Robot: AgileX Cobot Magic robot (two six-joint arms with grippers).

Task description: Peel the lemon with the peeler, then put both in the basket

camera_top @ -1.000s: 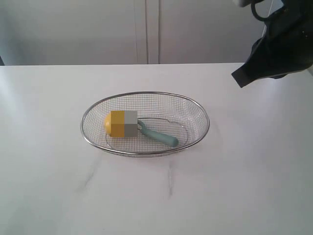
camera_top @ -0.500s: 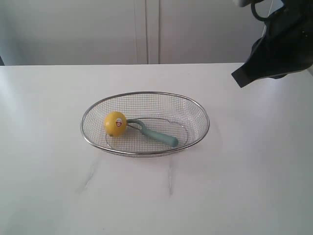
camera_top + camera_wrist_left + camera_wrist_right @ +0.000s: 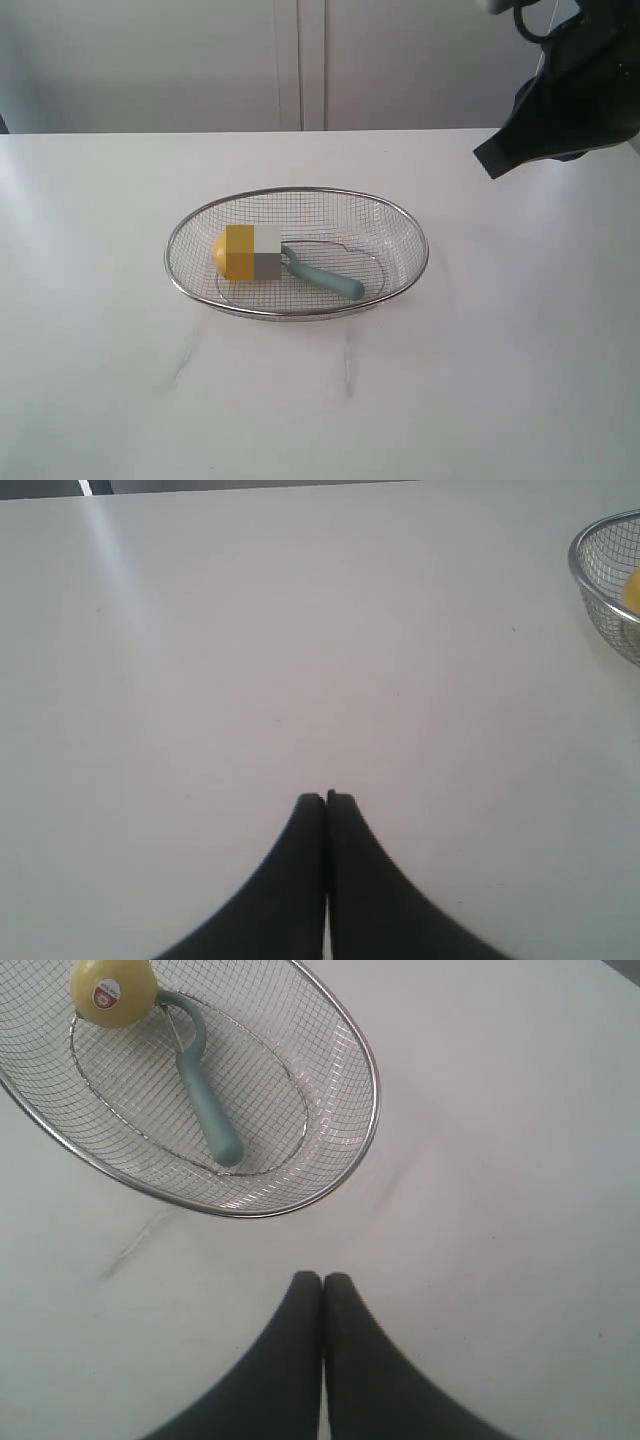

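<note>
The yellow lemon (image 3: 224, 252) lies in the left half of the wire mesh basket (image 3: 400, 223) at the table's middle; a blocky patch covers most of it in the exterior view. The teal-handled peeler (image 3: 328, 279) lies in the basket too, its blade head against the lemon (image 3: 112, 990). The right wrist view shows the peeler (image 3: 207, 1110) and the basket (image 3: 365, 1065) ahead of my right gripper (image 3: 322, 1277), which is shut and empty. My left gripper (image 3: 326, 798) is shut and empty over bare table, with the basket's rim (image 3: 580, 575) far off to one side.
The right arm (image 3: 560, 105) hangs dark at the upper right of the exterior view, above the white table (image 3: 500, 380). A pale wall with panel seams (image 3: 300, 60) stands behind the table's far edge.
Neither arm nor the basket's contents moved. Only the blocky patch over the lemon went away and came back.
</note>
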